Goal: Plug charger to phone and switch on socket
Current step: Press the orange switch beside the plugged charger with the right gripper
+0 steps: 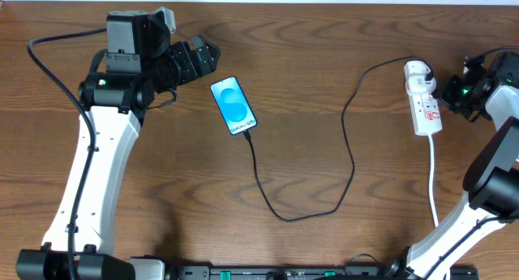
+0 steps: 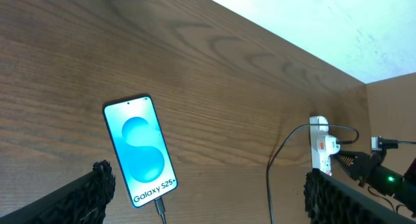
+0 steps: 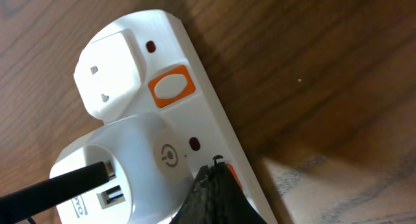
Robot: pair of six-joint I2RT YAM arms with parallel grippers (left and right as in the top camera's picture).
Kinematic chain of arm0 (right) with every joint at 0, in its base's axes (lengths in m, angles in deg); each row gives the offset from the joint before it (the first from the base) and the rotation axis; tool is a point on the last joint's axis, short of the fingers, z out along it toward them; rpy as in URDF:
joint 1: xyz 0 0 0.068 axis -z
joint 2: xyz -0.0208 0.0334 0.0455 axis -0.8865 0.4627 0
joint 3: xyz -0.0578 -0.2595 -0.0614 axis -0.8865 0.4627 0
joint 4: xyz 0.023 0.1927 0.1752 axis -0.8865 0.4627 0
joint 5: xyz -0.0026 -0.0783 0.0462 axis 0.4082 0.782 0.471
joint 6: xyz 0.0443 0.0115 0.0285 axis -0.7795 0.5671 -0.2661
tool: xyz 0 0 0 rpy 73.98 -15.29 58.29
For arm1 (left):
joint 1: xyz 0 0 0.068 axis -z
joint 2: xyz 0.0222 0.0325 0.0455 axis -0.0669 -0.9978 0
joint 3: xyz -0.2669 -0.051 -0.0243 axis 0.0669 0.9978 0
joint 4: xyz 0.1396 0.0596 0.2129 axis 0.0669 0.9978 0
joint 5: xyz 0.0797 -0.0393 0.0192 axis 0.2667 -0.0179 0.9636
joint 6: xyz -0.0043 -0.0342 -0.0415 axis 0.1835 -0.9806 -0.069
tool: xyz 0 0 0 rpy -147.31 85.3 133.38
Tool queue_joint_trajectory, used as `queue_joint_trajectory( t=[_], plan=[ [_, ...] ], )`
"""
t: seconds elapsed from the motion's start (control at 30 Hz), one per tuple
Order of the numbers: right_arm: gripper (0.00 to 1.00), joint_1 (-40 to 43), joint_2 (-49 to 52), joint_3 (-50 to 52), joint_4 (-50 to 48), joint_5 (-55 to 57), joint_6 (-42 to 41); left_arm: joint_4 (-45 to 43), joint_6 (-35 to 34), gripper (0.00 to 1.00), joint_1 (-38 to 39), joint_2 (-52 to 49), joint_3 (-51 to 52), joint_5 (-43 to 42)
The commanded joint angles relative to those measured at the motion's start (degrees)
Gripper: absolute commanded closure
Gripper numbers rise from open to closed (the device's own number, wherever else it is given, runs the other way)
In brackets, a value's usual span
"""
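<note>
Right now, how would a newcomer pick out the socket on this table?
Look to the right side of the brown wooden table, beside the right arm's hand. There lies the white elongated power strip, with a white cord trailing toward the near edge. Its orange-red switches and the thin black cable plugged into its far end set it apart.

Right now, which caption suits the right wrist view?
Shut right gripper at an orange switch of the white power strip, beside the white adapter with black cable.

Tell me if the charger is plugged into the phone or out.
In: the charger tip sits in the bottom edge of the phone, in overhead and left wrist views.
</note>
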Motion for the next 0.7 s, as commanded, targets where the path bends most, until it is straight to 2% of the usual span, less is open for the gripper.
queue_joint_trajectory(
  t=[0.0,0.67],
  plan=[
    [0.99,-1.38,0.55,0.33,0.04,-1.18,2.14,0.15,-0.07,0.05,-0.24,0.24,0.04,0.35],
    [0.99,-3.82,0.61,1.07,2.25,0.74,3.80,0.15,-0.07,0.05,-0.24,0.24,0.04,0.37]
  ],
)
